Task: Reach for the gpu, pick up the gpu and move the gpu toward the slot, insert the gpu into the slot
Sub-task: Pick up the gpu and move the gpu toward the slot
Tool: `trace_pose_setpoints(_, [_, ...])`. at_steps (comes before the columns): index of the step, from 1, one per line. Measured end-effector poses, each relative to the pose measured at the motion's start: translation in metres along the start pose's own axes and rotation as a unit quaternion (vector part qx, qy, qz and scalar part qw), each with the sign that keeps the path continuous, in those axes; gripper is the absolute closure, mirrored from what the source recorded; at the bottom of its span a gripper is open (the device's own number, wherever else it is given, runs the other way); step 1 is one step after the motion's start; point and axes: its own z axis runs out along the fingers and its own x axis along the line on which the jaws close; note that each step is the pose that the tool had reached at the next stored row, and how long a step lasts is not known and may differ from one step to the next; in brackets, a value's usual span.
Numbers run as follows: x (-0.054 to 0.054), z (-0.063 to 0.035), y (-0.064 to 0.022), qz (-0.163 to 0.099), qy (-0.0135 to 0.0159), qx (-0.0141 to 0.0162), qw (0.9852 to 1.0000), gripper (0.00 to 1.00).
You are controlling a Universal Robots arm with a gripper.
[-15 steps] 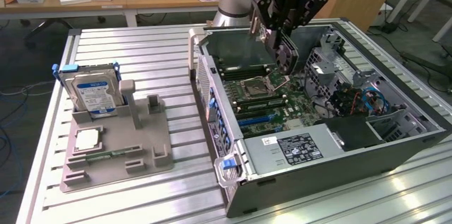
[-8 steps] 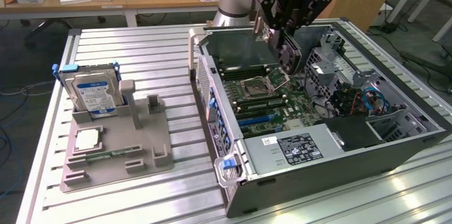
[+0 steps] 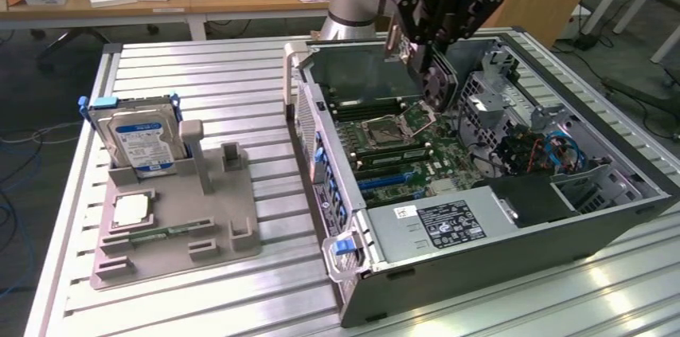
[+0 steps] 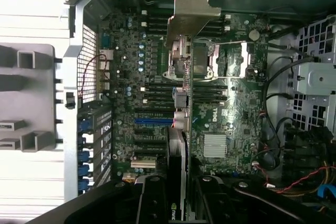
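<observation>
- Gripper point(image 4: 181, 203) pinching the gpu point(image 4: 191, 19) edge-on, hanging above the motherboard inside the open case.
- Gpu not in the slot point(image 4: 153, 121); it looks offset.
- Risk: a misaligned descent jams the card edge onto the CPU socket point(image 3: 381, 131), or the bracket snags.

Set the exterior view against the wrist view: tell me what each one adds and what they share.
Exterior view adds: the hard drive standing in the grey fixture, and the power supply in the case. Wrist view adds: a look along the gpu edge to its silver bracket. Both: the gripper shut on the gpu, above the motherboard with its CPU socket.
</observation>
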Motion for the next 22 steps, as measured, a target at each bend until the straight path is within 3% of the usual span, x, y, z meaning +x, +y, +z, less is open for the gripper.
trace_pose_setpoints(22, [-0.018, 0.0002, -0.0002, 0.010, 0.0001, 0.0001, 0.9999, 0.74])
